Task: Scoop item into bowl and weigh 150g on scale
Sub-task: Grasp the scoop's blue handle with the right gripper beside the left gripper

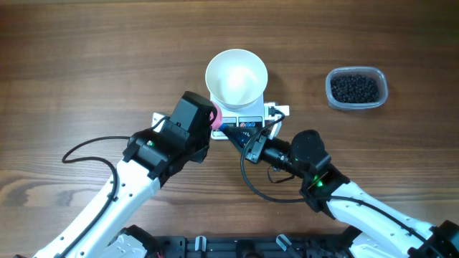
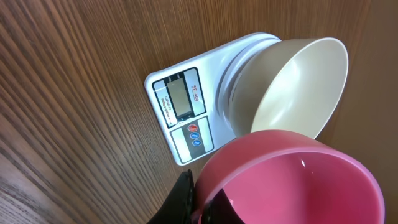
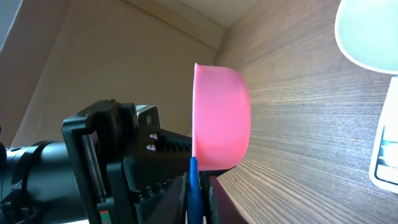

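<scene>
Scoop (image 2: 292,180) in left hand (image 2: 199,202) — bowl (image 2: 298,87) beside

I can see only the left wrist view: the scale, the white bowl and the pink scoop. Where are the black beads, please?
Observer: The beads fill a clear tub on the table, on the right arm's side of the bowl.
Operator: Is the other arm near my scoop?
Observer: Yes. The right end effector is close beside the scoop, at the front edge of the scale.
Operator: Is the bowl empty at the bottom?
Observer: Yes, the overhead view shows no beads in it.
</scene>
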Available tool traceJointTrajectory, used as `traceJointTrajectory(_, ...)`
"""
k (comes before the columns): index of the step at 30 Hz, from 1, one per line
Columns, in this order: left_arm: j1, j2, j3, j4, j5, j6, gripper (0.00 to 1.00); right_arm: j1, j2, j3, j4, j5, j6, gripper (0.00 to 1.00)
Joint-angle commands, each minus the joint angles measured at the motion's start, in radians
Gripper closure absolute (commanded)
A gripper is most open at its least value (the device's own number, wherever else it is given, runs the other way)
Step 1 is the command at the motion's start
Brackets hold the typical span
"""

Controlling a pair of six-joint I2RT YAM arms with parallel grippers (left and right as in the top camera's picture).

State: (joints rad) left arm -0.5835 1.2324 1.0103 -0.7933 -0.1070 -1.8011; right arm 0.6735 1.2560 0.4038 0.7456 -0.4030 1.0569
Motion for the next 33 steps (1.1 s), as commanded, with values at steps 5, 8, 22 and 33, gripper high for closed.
traceJointTrajectory(5, -0.006, 0.008, 0.003, -0.007, -0.014, -0.010, 0.96, 0.004, 0.008, 0.010, 0.005, -0.024, 0.020, 0.94)
traceJointTrajectory(8, -0.006, 0.008, 0.003, -0.011, -0.014, -0.010, 0.96, 0.004, 0.008, 0.010, 0.005, -0.024, 0.033, 0.95)
traceJointTrajectory(22, -0.006, 0.008, 0.003, -0.012, -0.014, -0.010, 0.96, 0.004, 0.008, 0.010, 0.014, -0.019, 0.073, 0.96)
traceJointTrajectory(33, -0.006, 0.008, 0.003, -0.031, -0.014, -0.010, 0.96, 0.004, 0.008, 0.010, 0.012, -0.021, 0.102, 0.87)
